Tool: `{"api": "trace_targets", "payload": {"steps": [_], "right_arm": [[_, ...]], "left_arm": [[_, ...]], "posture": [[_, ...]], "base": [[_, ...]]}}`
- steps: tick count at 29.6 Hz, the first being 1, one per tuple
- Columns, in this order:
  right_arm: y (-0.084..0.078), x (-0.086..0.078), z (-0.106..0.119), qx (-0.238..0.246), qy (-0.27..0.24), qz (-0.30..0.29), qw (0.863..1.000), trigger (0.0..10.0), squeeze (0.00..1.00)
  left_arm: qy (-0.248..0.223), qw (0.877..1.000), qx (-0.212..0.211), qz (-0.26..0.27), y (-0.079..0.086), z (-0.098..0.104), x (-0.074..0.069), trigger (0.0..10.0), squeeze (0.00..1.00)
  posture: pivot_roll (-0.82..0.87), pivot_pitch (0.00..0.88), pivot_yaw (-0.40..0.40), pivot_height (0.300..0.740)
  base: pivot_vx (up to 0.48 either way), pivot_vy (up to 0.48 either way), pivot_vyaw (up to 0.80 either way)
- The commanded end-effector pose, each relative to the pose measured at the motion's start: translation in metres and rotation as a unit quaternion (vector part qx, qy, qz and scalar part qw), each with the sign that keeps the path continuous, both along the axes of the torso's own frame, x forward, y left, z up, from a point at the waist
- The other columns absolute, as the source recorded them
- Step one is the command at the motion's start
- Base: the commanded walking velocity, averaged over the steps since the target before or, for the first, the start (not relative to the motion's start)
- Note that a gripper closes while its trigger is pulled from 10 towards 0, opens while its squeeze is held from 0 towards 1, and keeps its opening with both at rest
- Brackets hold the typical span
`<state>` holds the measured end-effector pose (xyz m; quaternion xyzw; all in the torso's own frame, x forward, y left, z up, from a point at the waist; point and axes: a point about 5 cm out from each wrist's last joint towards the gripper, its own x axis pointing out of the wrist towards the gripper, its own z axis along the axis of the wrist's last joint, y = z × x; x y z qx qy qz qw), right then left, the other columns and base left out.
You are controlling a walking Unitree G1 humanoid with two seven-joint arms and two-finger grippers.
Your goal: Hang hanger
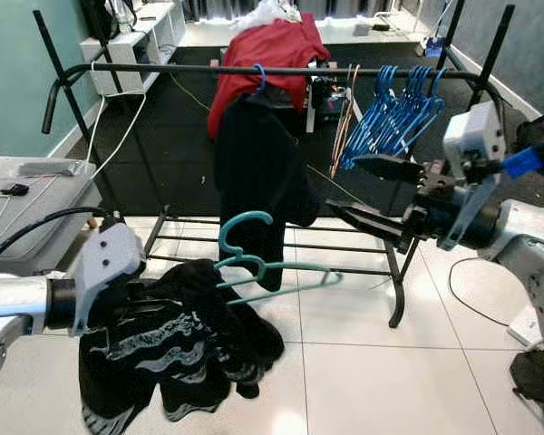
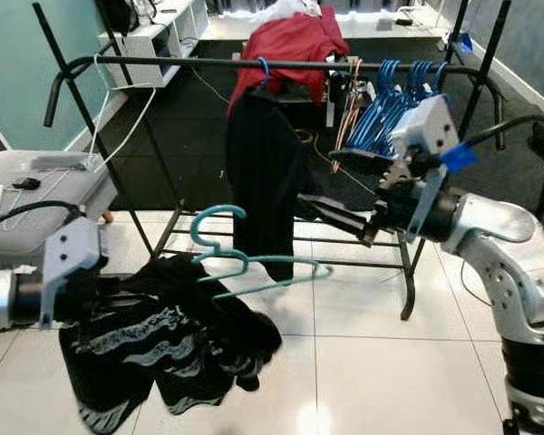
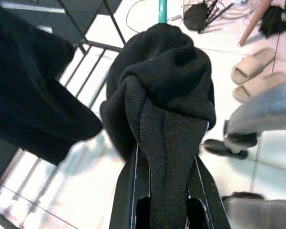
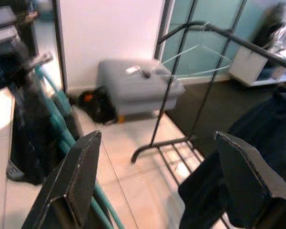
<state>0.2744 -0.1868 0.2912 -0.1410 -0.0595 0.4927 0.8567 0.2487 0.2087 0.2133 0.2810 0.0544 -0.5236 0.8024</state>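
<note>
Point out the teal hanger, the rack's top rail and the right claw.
teal hanger [image 1: 245, 223]: left eye view, on its hook.
top rail [image 1: 163, 69]: left eye view, bare stretch of bar.
right claw [image 1: 354, 189]: left eye view, between its open fingertips.

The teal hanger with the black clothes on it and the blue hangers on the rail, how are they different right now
The teal hanger is off the rail, low over the floor tiles, carried with the dark garment that the left gripper pinches; the blue hangers hang from the rail. The teal hanger lies tilted, hook up and free; the blue hangers hang hooked on. It is single and loaded; they are bunched and bare. Both look like slim hooked clothes hangers.
</note>
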Motion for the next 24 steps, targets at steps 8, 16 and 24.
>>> {"api": "trace_targets", "payload": {"steps": [8,16,24], "right_arm": [[0.009,-0.033,-0.031,-0.107,0.106,0.113,0.982,10.0,0.00],[0.012,-0.029,-0.044,-0.121,0.106,0.115,0.980,10.0,0.00],[0.014,-0.013,-0.043,-0.112,0.059,0.088,0.988,10.0,0.00]], "left_arm": [[-0.052,0.997,0.022,-0.048,-0.014,0.024,0.003,10.0,0.00],[-0.065,0.994,0.028,-0.088,-0.026,0.031,0.004,10.0,0.00],[-0.081,0.986,0.039,-0.143,-0.044,0.039,0.002,10.0,0.00]], "posture": [[-0.11,0.057,0.012,0.740],[-0.10,0.050,0.014,0.740],[-0.11,0.039,0.012,0.740]], "base": [[0.000,0.000,0.00],[0.000,0.000,0.00],[0.000,0.000,0.00]]}}
